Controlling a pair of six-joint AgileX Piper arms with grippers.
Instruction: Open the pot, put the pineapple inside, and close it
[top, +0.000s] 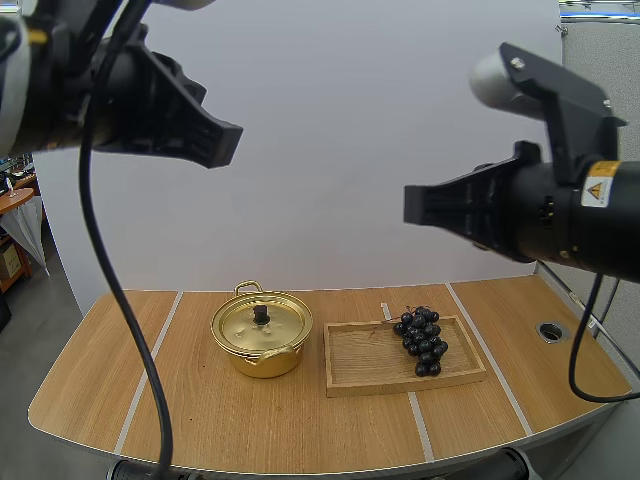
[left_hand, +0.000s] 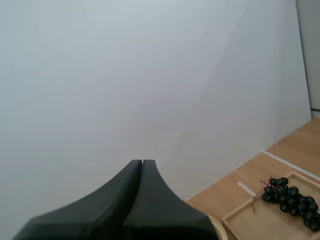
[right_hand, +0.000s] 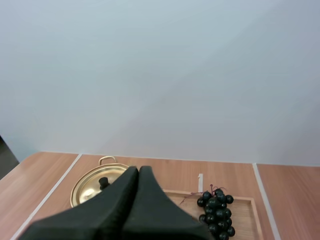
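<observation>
Hovering high above the desk, the left gripper and right gripper both have fingers clenched on nothing. No step is done: the lid sits on the pot. The fruit present, grapes, lies in the tray just beside it.

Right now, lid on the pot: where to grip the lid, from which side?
Grip the black knob at the centre of the lid, coming straight down from above: it stands upright, proud of the shallow lid, with nothing around it.
</observation>
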